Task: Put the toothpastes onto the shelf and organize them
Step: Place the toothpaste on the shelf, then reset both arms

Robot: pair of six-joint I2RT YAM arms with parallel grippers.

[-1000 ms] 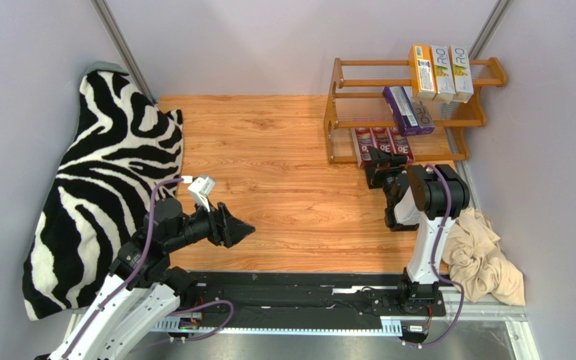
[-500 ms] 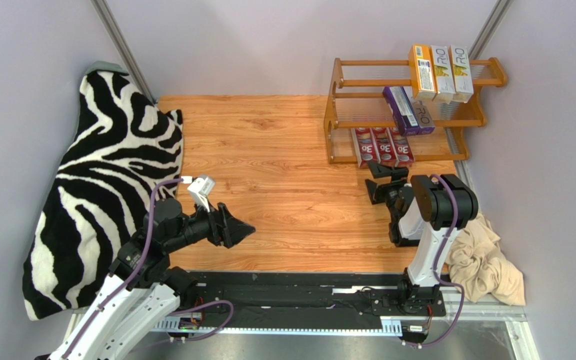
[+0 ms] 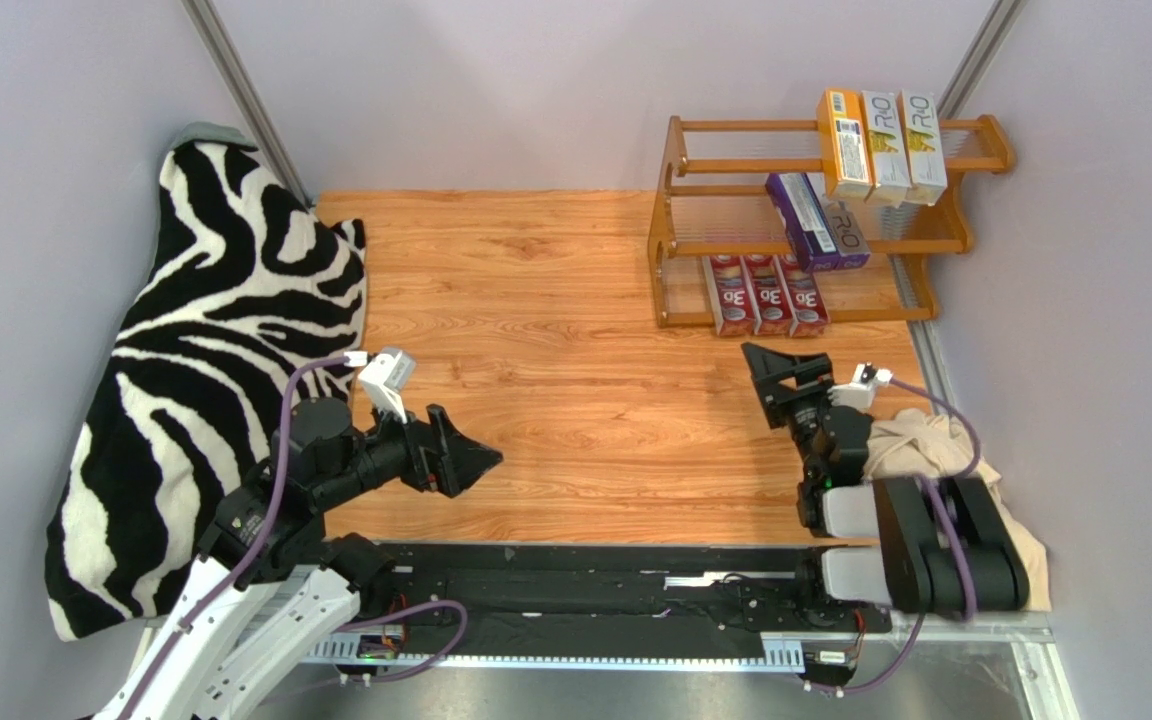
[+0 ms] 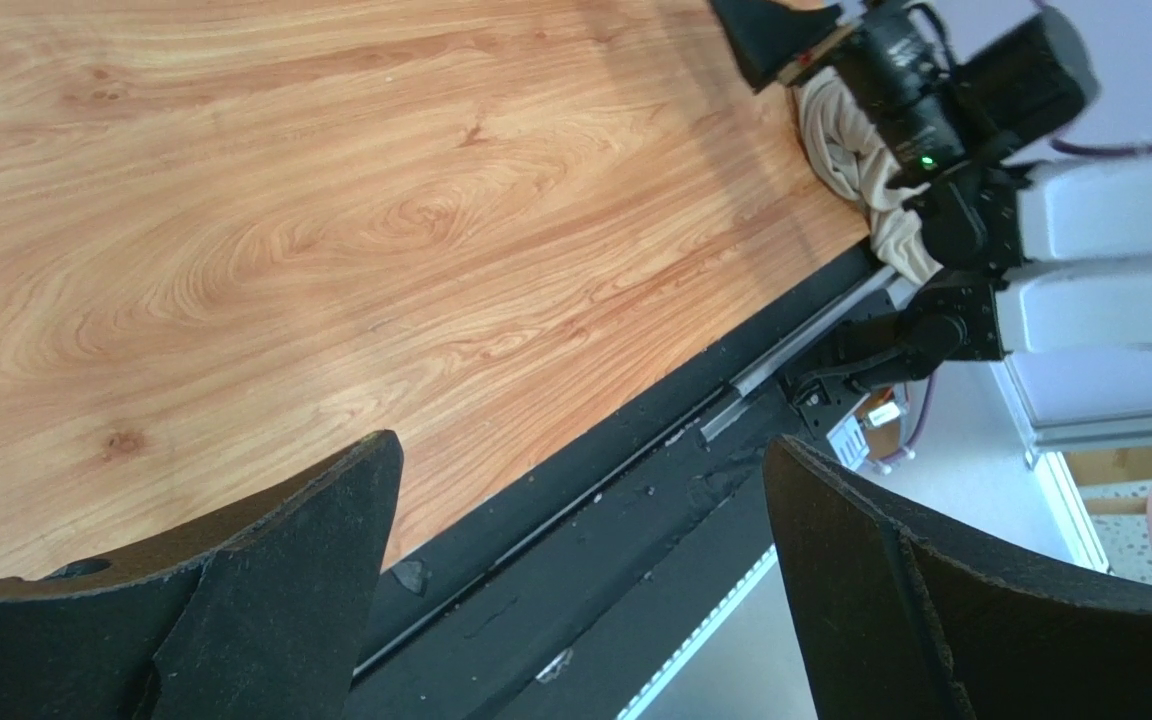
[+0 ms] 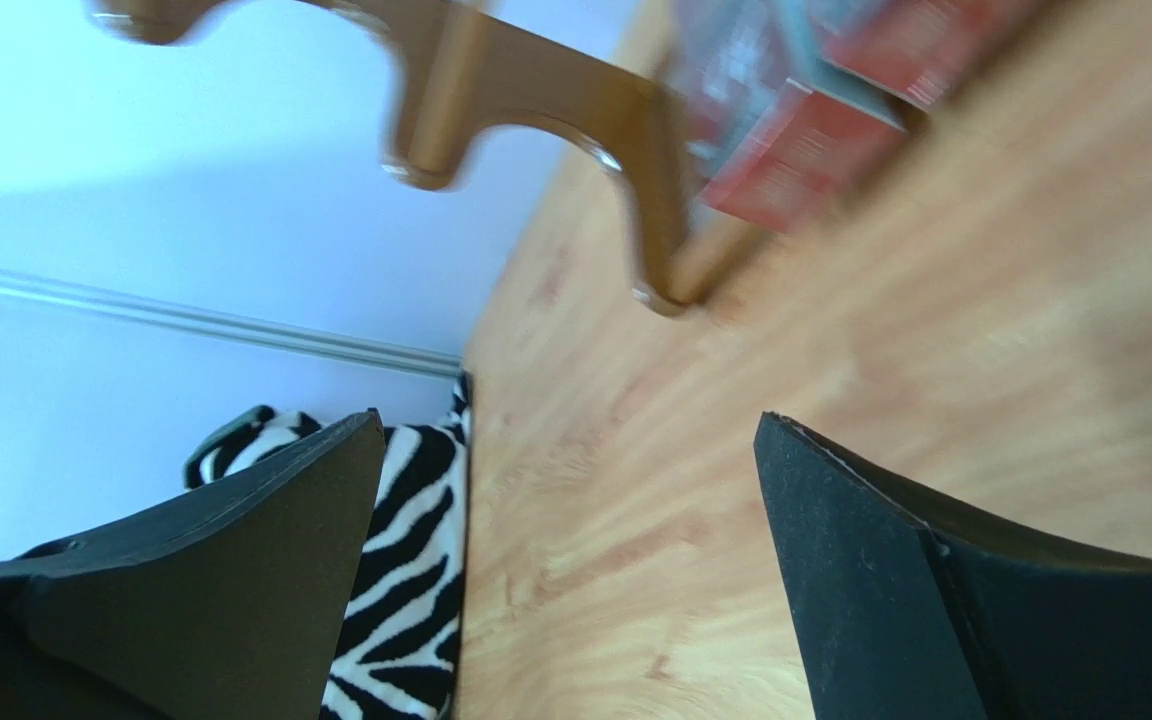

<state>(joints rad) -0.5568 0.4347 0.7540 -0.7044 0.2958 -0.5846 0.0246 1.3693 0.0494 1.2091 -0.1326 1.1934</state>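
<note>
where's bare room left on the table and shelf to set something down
The widest bare patch is the wooden table between the zebra cloth and the shelf. On the shelf, the left halves of the top and middle tiers are free. Crowded: the top tier's right end with three cartons, and near the right gripper by the beige cloth.

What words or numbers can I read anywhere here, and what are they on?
"RO": two pale cartons, top of the shelf.
"3D" or "3o": three red cartons, bottom tier.
Purple cartons, orange carton: print too small to read.
</note>
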